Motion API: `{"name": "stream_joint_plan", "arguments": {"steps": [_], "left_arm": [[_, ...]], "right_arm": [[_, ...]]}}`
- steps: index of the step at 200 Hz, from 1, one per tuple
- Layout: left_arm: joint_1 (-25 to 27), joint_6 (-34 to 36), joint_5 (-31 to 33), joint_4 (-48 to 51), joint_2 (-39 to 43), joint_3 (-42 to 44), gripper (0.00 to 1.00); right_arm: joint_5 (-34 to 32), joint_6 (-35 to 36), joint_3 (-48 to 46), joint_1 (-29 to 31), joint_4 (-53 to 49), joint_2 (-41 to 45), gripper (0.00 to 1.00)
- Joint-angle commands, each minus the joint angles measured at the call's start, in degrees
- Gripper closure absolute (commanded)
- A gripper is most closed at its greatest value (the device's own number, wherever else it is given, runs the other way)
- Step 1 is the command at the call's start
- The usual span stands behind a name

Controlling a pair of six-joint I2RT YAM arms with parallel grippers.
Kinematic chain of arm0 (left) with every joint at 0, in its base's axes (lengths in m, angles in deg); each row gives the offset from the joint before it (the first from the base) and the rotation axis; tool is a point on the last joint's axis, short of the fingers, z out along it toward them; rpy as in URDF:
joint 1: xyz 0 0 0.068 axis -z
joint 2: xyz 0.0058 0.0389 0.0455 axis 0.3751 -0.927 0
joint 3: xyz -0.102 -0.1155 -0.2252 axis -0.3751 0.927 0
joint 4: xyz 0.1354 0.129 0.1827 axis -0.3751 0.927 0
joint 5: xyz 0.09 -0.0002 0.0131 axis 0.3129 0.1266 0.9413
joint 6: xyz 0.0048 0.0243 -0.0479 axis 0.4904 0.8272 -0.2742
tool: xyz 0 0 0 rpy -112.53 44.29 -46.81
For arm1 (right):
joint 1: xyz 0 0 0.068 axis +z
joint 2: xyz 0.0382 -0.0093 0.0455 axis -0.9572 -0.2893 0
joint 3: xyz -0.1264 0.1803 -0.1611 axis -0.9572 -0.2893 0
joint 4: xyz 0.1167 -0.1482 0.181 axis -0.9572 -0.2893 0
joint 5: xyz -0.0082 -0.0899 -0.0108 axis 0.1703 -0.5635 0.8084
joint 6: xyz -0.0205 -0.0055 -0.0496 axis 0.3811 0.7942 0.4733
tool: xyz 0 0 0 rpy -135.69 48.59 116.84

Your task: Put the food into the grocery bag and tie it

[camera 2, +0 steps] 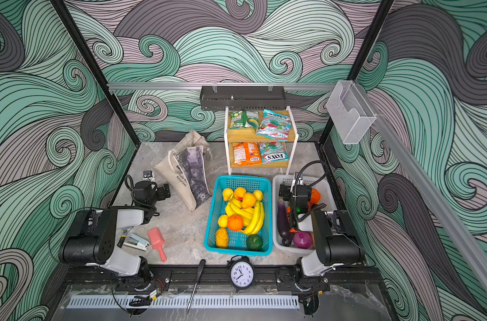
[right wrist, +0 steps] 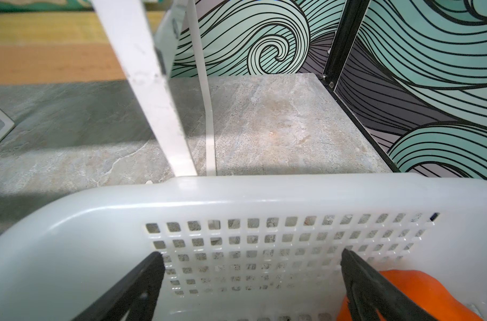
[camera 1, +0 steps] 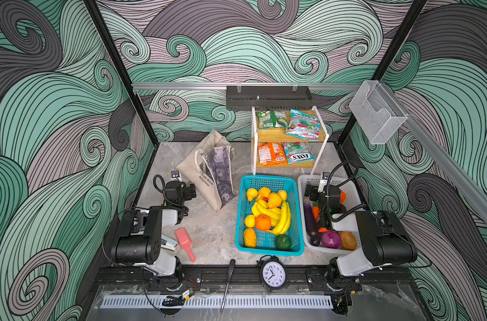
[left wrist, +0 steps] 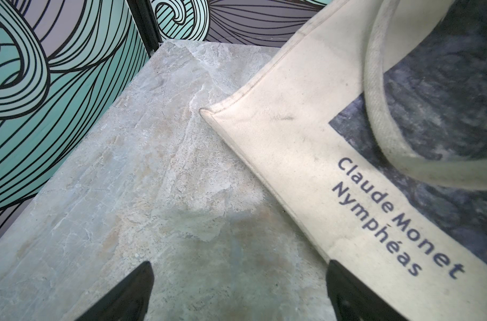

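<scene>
Beside the teal basket (camera 1: pixel 267 184), in both top views, the bag (camera 1: pixel 189 169) slumps on the worktop (camera 1: pixel 211 230); bananas (camera 1: pixel 278 219) and an orange (camera 1: pixel 262 222) lie in that basket.

Left wrist view: left hand (left wrist: pixel 239 265) spread wide, empty, at the bag's edge.

Right wrist view: right hand (right wrist: pixel 252 253) spread wide, empty, inside the white basket (right wrist: pixel 236 200).

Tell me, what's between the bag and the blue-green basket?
Nothing but bare table between the grocery bag and the teal basket, seen in both top views.

Lab robot cell, aluminium rail (camera 1: pixel 181 85) (wave-print walls (camera 1: pixel 264 41))
</scene>
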Motion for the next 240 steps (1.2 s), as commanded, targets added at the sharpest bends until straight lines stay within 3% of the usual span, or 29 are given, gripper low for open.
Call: {"name": "stream_joint_plan", "arguments": {"steps": [1,74,94,110,130,142,150,163,175,191,216,240], "left_arm": [[0.1,-0.1,-0.2,-1.0,0.1,-0.7,0.02],[0.1,-0.1,0.0,-1.5,0.5,-0.4,0.02],[0.2,-0.3,1.2,0.5,4.6,0.2,0.01],[0.2,-1.5,3.3,7.8,10.6,-1.3,0.01],[0.1,-7.2,7.5,16.6,17.1,-3.1,0.02],[0.1,-11.4,7.8,20.0,21.3,-3.4,0.01],[0.0,-16.3,8.9,23.2,24.1,-4.0,0.01],[-0.2,-28.4,11.3,31.7,28.4,-6.3,0.02],[-0.2,-33.5,7.1,36.9,31.5,-9.3,0.01],[-0.2,-33.1,-3.5,38.6,32.7,-13.9,0.02],[-0.2,-36.3,-10.9,50.6,31.2,-25.7,0.01],[0.7,-36.7,-17.7,52.2,27.3,-32.6,0.01]], "right_arm": [[0.1,0.3,0.6,0.3,0.7,0.0,0.01],[-0.5,0.0,-0.1,0.2,2.3,0.4,0.01],[-1.2,1.0,-2.3,1.1,1.5,5.7,0.01],[-1.2,-0.4,-1.0,1.1,-8.0,12.1,0.01],[-0.5,-7.4,2.2,1.1,-21.7,20.3,0.01],[-2.0,-16.8,4.1,1.0,-30.4,25.7,0.01],[-3.2,-23.7,5.5,0.5,-37.3,29.3,0.01],[2.9,-25.6,5.3,0.1,-37.7,33.8,0.01],[9.2,-26.6,6.8,0.1,-39.8,36.7,0.01],[15.2,-27.0,10.2,0.2,-42.8,38.3,0.01],[24.5,-25.3,15.7,1.1,-45.9,39.3,0.01],[28.4,-21.5,21.1,6.0,-48.8,38.5,0.01]]}}
